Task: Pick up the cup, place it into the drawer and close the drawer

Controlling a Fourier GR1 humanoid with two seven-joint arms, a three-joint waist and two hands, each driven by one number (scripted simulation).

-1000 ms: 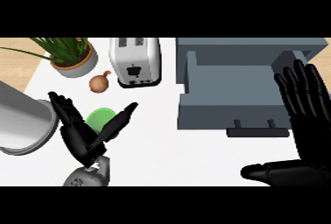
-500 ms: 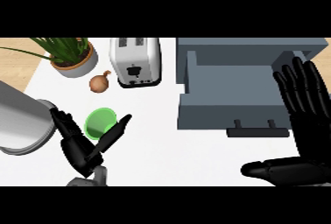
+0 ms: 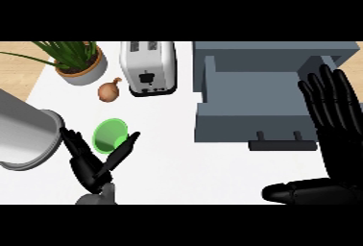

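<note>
Green cup on white counter, left of middle, mouth tilted up toward view. Left hand just near side of it, fingers straight, splayed in V, tips overlapping cup's near rim, not curled round it. Grey drawer open, far right. Right hand flat, fingers up, at drawer's right side. Toaster, onion, potted plant far left. Metal pot at left edge.

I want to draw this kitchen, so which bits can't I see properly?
- Head view: the green cup is partly behind the left hand.
- Head view: the right side of the drawer is behind the right hand.
- Head view: the grey pot runs off the left edge.
</note>
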